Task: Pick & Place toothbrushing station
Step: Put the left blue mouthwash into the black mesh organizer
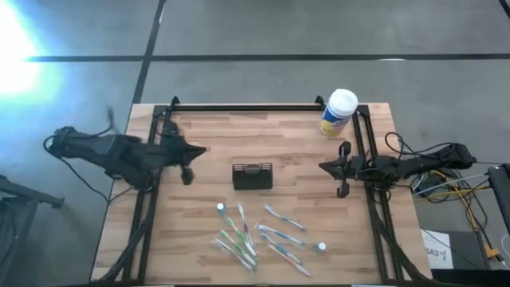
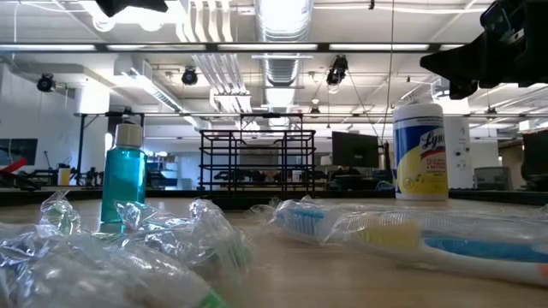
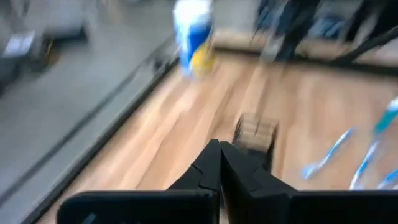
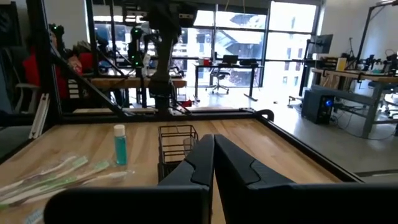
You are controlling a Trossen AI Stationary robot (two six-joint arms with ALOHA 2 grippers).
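At frame centre stands the black mesh organiser box [image 1: 253,175], upright on pale wood planks. Left gripper [image 1: 201,151] and right gripper [image 1: 324,167] flank it, both pinched closed, empty, pointing inward.

Right gripper [image 4: 213,163] at lower centre of the frame, two dark fingers [image 4: 198,163] pressed together, tips touching. Just beyond the tips, at centre: small black rectangular wire-mesh organiser box [image 4: 177,144], upright on the light wooden tabletop [image 4: 273,146]. Left of the box, near it: small teal bottle with white cap [image 4: 119,144], standing. At lower left: wrapped toothbrushes with pale green handles [image 4: 50,175], lying flat. At upper centre, beyond the table's far edge: other dark arm [image 4: 163,43], hanging down.
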